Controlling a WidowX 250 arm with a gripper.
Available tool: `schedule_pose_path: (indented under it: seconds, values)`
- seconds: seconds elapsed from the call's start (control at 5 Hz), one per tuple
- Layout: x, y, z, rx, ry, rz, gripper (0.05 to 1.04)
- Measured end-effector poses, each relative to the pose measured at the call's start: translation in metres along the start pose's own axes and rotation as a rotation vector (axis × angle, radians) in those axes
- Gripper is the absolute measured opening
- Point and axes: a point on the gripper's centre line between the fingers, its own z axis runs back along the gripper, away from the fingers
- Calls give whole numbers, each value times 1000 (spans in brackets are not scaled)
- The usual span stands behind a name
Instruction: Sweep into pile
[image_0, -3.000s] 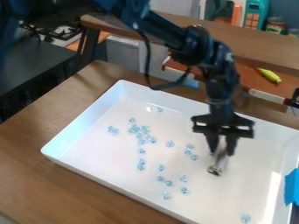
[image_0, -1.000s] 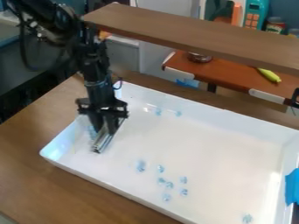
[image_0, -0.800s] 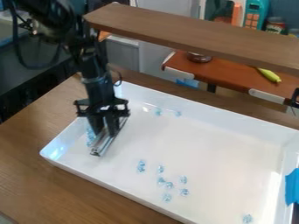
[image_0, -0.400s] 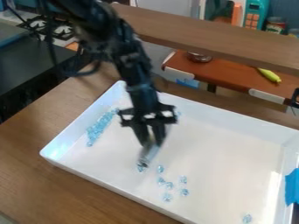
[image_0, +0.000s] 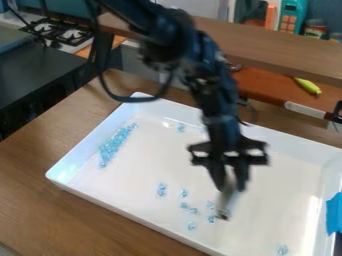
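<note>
Over the right-centre of the white tray (image_0: 100, 202) hangs the gripper (image_0: 232, 187), shut on a slim silvery sweeping tool (image_0: 226, 202) whose lower end is beside the loose pieces. A long narrow pile of light-blue clear pieces (image_0: 115, 144) lies along the tray's left wall. Several loose blue pieces (image_0: 188, 207) are scattered in the tray's lower middle, some just left of the tool. One piece (image_0: 181, 128) lies near the back wall, and another (image_0: 282, 249) at the lower right.
The tray stands on a brown wooden table (image_0: 40, 150). Behind it runs a raised wooden shelf (image_0: 287, 55), with a red-brown surface holding a yellow banana-like item (image_0: 308, 85) below. Blue tape (image_0: 334, 214) is on the tray's right edge. A black stove (image_0: 60, 32) stands at the upper left.
The gripper went from the tray's right part to the left wall with the tool, then came back right. Many scattered pieces have shifted into the pile at the left wall.
</note>
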Motion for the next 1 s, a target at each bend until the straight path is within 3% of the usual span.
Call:
schedule_pose_path:
  seconds: [0.2,0.6,1.0]
  values:
    - [-6,-26,-6,-4,1,-13,365]
    - [-11,-56,-45,18,15,-32,365]
    - [-12,-71,-58,12,14,-22,365]
